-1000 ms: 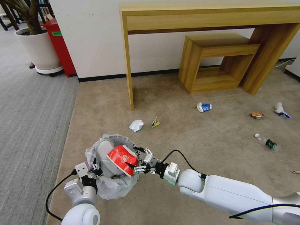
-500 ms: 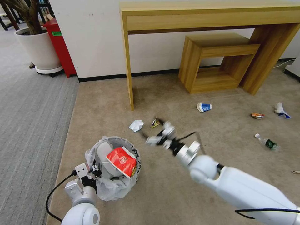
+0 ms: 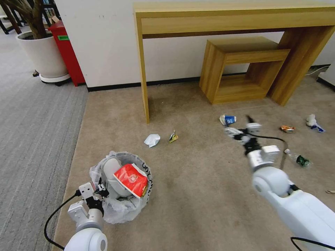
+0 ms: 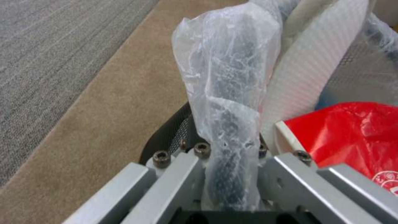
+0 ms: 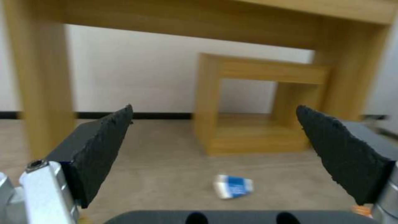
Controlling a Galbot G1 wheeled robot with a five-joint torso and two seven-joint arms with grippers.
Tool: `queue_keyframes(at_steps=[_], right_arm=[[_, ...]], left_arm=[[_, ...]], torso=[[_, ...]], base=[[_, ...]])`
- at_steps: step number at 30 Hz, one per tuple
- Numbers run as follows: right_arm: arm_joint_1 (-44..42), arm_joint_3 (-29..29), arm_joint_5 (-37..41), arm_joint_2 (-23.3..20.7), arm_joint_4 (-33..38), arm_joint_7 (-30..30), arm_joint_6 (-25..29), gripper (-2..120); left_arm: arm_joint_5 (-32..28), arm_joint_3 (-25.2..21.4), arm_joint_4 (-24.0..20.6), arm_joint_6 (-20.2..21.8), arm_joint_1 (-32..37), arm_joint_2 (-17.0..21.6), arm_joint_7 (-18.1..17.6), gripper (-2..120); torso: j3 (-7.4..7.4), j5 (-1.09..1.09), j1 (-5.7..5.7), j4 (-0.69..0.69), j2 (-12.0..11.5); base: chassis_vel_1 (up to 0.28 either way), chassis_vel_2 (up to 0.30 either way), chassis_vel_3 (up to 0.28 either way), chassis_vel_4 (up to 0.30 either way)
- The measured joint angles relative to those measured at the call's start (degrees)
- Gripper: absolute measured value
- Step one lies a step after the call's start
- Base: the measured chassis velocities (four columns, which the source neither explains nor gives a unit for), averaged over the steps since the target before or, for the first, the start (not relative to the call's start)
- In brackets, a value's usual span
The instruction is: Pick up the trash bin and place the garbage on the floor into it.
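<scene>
Having dropped the red snack bag (image 3: 131, 179) into the trash bin (image 3: 120, 188) the left gripper (image 3: 97, 191) is clamping, the wide-open right gripper (image 3: 240, 129) is swinging away toward the blue-white paper cup (image 3: 227, 119) just ahead.

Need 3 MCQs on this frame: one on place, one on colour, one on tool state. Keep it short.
1. Where does the blue-white paper cup lie?
A. inside the trash bin
B. on the floor in front of the small wooden stool
C. on the grey striped carpet

2. What colour is the snack bag on top in the trash bin?
A. red
B. green
C. yellow

3. How is the right tool?
A. shut on the cup
B. open, holding nothing
C. shut on a tissue

Answers:
1 B: the head view shows the cup on the floor before the stool.
2 A: the bag is red in the head and left wrist views.
3 B: the right wrist view shows its pads wide apart, with the cup lying beyond them.
</scene>
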Motion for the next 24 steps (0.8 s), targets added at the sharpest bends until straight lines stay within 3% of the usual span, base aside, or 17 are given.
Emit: queue_keyframes(at_steps=[13,24], right_arm=[[-11.93,10.4,-4.35,2.52,1.26,3.67,-2.34,100],[-15.07,11.49,-6.76,4.19,1.89,3.95,-1.87,100]], left_arm=[[0.35,0.51,0.15,-0.6,0.09,0.0,0.93,1],[-0.12,0.45,-0.62,-0.82,0.23,0.0,0.91,1]], torso=[[0.0,0.01,0.0,-0.01,0.0],[0.0,0.0,0.0,0.0,0.0]], base=[[0.0,0.0,0.0,0.0],[0.0,0.0,0.0,0.0]])
